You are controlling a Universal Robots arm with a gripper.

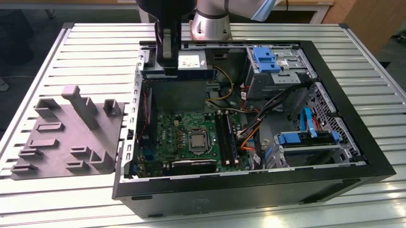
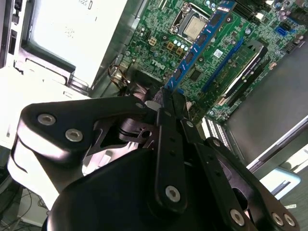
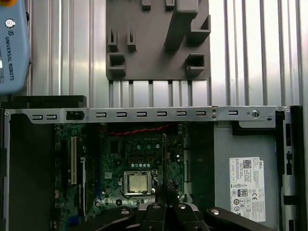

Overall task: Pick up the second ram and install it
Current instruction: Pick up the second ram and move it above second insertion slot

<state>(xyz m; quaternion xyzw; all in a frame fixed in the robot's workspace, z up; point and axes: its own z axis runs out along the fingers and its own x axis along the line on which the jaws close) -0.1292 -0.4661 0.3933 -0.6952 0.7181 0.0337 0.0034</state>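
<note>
Gripper, exterior view: the gripper (image 1: pixel 168 66) hangs over the far part of the open computer case (image 1: pixel 381 166), towards the exterior view's left, above the power supply (image 1: pixel 190 61).
Count, exterior view: one motherboard (image 1: pixel 184 137), one grey fixture (image 1: pixel 70 133) on the table (image 1: pixel 63 204) at the exterior view's left, two blue drive brackets (image 1: pixel 266 59).
Room, exterior view: the case walls ring the board; the memory slots (image 1: pixel 227 137) lie uncovered.
Ram, second wrist view: the second ram (image 2: pixel 198 46) is one slim blue-green strip with a row of dark chips.
Fingers, second wrist view: clenched on the stick, which juts out above the board, apart from it.
Slots, second wrist view: a second blue strip lies on the board, an expansion slot.
Ram, first wrist view: a thin dark edge above the fingers (image 3: pixel 156 211), probably the stick end-on.
Edge, first wrist view: the case rail (image 3: pixel 144 114) runs between the board and the fixture.
</note>
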